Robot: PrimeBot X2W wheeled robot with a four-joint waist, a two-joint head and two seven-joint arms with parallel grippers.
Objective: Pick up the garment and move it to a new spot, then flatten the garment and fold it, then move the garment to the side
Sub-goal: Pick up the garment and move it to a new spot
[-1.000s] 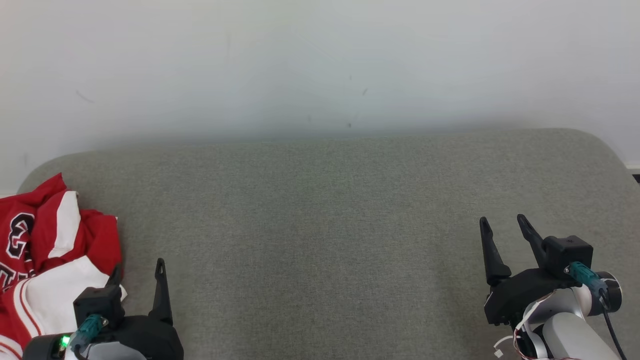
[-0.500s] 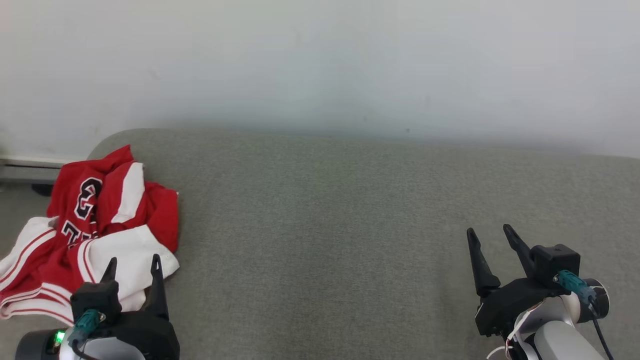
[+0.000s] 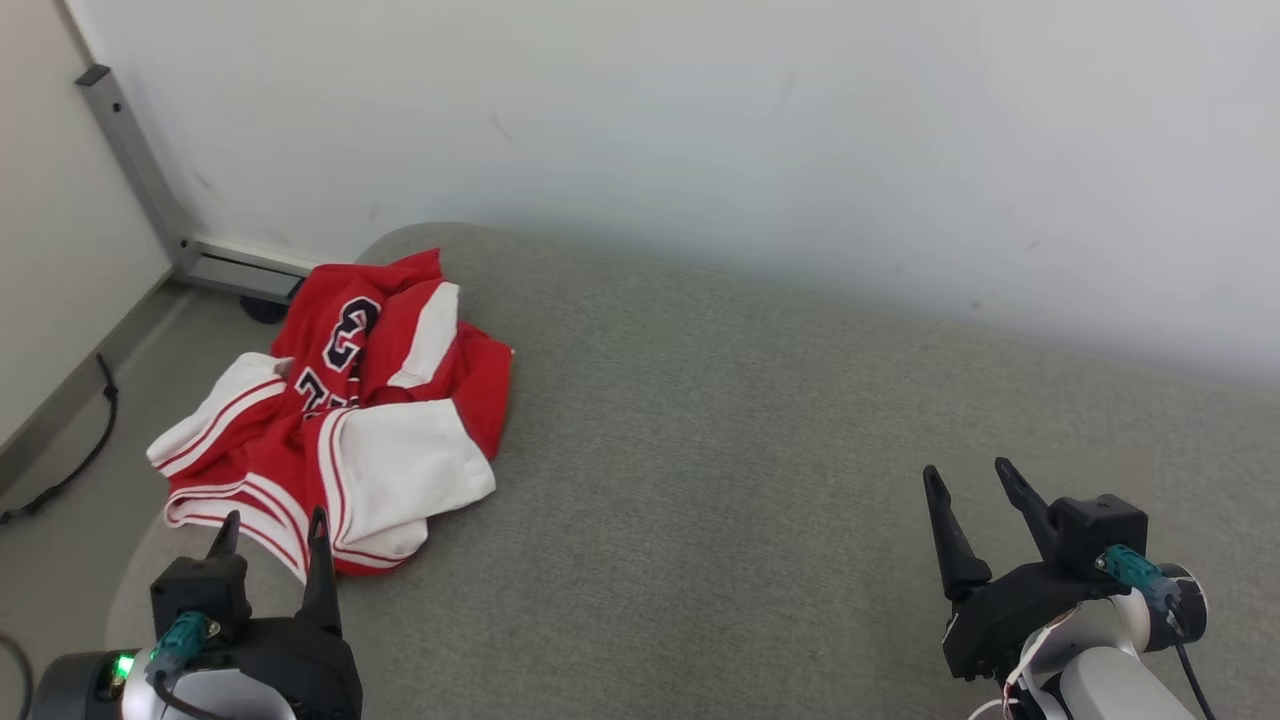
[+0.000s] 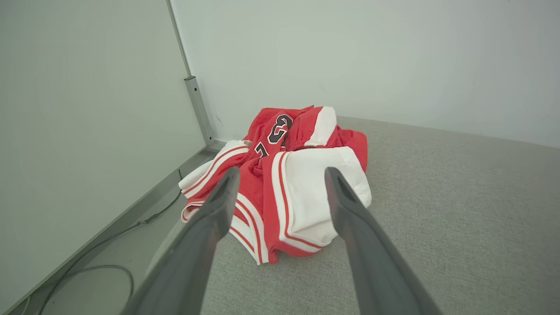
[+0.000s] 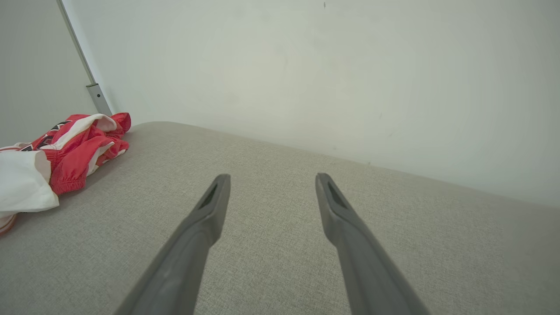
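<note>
- Red-and-white garment (image 3: 340, 420): crumpled heap, just ahead of the fingers of left gripper (image 3: 273, 517), well apart from right gripper (image 3: 968, 470).
- Fingers, both grippers: spread wide, empty.
- Progress: apparently nothing done; pick-up, flattening, folding and moving aside remain.

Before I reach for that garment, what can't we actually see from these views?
- Garment lettering, head view: crumpled folds hide most of it.
- Garment's far end, right wrist view: cut off by the left edge.
- Garment's hem, left wrist view: partly behind the left gripper fingers.
- Floor cable, head view: runs off the left edge.
</note>
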